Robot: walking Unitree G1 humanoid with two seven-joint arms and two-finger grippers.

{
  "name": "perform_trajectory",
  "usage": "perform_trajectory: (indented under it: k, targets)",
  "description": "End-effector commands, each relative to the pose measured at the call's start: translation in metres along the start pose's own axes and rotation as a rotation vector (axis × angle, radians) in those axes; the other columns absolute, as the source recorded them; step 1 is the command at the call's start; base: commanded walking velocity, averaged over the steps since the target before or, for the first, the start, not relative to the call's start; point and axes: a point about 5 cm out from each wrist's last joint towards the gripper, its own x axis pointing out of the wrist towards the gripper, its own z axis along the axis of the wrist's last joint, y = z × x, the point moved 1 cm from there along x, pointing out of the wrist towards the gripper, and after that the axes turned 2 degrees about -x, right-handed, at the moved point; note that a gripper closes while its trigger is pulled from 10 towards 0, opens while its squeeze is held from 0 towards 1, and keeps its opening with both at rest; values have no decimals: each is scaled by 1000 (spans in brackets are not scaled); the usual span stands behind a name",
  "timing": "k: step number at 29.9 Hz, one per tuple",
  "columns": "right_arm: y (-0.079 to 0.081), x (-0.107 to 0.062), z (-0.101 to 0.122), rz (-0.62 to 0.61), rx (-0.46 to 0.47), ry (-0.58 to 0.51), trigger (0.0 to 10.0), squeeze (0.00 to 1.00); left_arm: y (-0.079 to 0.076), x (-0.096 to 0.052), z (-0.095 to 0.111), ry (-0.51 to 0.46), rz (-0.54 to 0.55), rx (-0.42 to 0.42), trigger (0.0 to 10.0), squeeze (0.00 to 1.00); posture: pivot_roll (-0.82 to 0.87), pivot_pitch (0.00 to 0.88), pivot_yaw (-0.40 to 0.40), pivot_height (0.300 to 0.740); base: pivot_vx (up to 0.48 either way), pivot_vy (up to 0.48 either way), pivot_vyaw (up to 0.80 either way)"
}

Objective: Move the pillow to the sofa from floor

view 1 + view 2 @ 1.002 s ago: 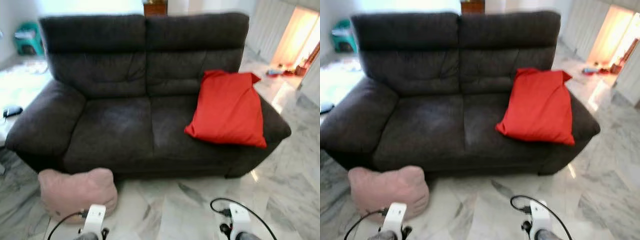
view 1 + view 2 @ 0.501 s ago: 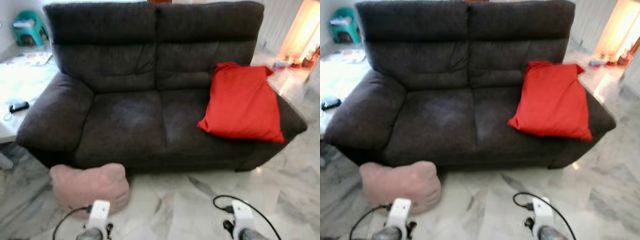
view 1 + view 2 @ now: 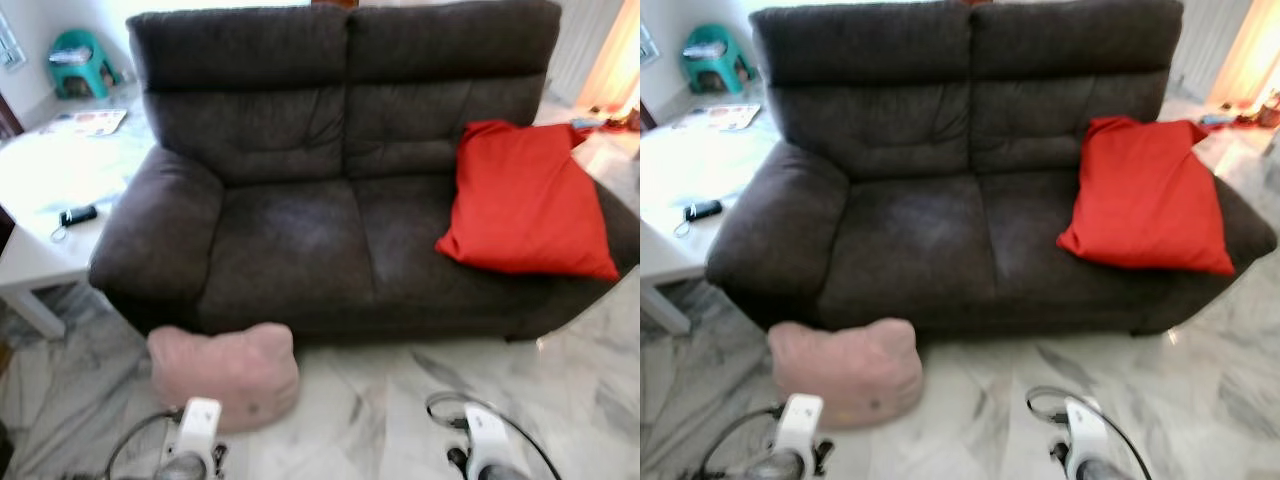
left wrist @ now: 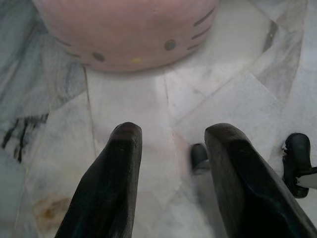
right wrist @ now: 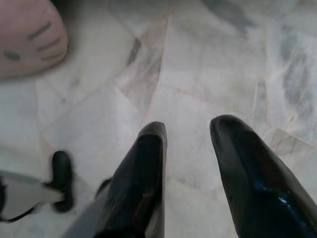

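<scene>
Dark grey two-seat sofa (image 3: 340, 190): centred ahead, on pale marble floor (image 3: 380, 410). Serves as landmark below.

White low table (image 3: 40, 200): just beside sofa's left arm, carrying a small black object (image 3: 76, 214); a printed sheet (image 3: 85, 122) lies on the floor beyond it. Teal stool (image 3: 78, 62): beyond table, left of sofa back.

Red cushion (image 3: 525, 200): on sofa's right seat, leaning against right arm and backrest.

Pink pillow (image 3: 225, 372): on floor, touching sofa's front base below left seat. Printed face with whiskers visible in left wrist view.

Left gripper (image 4: 173, 144): low over floor, near pillow's front, apart from it; fingers spread, nothing between them.

Right gripper (image 5: 190, 136): over bare floor, in front of sofa's right half, well apart from pillow; fingers spread, nothing held.
</scene>
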Motion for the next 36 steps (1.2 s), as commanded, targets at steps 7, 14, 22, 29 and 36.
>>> perform_trajectory:
  k: [7, 14, 22, 29, 36]
  targets:
    - [5, 1, 3, 13, 4, -8, 10000, 0, 9, -1, -4, 20, 22, 18, 10000, 0, -55, 22, 3, 740, 0, 387, 0]
    - [5, 1, 3, 15, 2, -8, 10000, 0, 9, -1, -4, 20, 21, 18, 10000, 0, -55, 25, 3, 740, 0, 388, 0]
    - [5, 1, 4, 17, 3, -10, 10000, 0, 9, -1, -4, 19, 21, 19, 10000, 0, -54, 26, 4, 740, 0, 389, 0]
    - [5, 1, 4, 19, 5, -12, 10000, 0, 10, -1, -4, 18, 21, 21, 10000, 0, -53, 26, 4, 740, 0, 389, 0]
    - [6, 1, 4, 23, -3, -12, 10000, 0, 10, -1, -3, 11, 22, 27, 10000, 0, -52, 27, 5, 740, 0, 96, 0]
